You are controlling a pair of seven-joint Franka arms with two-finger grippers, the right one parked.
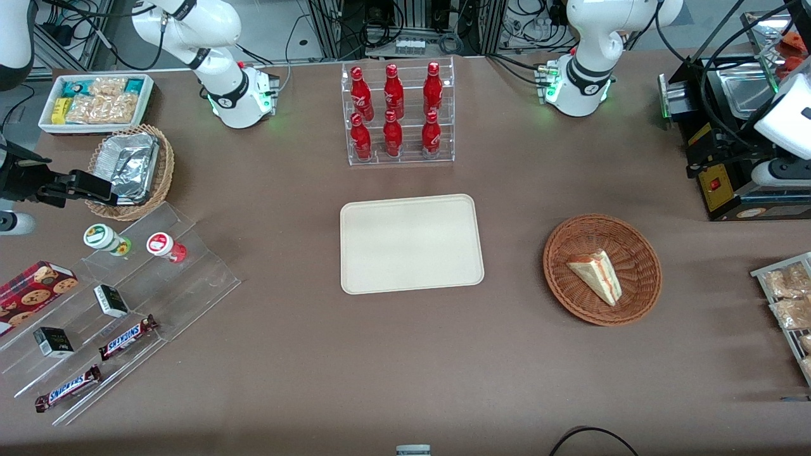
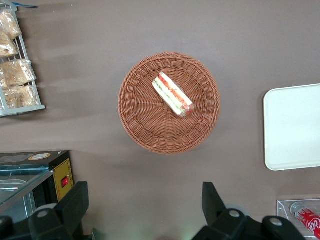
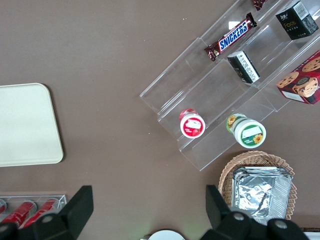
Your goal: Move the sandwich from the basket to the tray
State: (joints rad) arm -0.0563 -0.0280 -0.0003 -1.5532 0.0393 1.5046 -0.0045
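The sandwich (image 1: pixel 597 275) is seen lying inside the basket (image 1: pixel 573 296), resting on the woven floor with its red and green filling stripe turned toward the front camera's end of the bowl; in the left wrist view the sandwich (image 2: pixel 172 93) is shown lying slantwise, slightly off the centre of the basket (image 2: pixel 145 125). The basket is set on the brown desk (image 1: pixel 405 354) toward the working arm's end, well apart from the tray (image 1: pixel 412 244), which is placed near the middle of the desk and carries nothing. A clear rack of red bottles (image 1: pixel 396 114) is stood farther from the front camera than the tray, close to the desk's edge where the arm bases are mounted. A rack of packaged snacks (image 1: pixel 789 304) is seen at the desk edge on the working arm's end, near the basket. The gripper (image 2: pixel 145 207) is held high above the desk, beside the basket rather than over it, and its two fingers (image 2: pixel 75 202) are spread wide apart with nothing between them.
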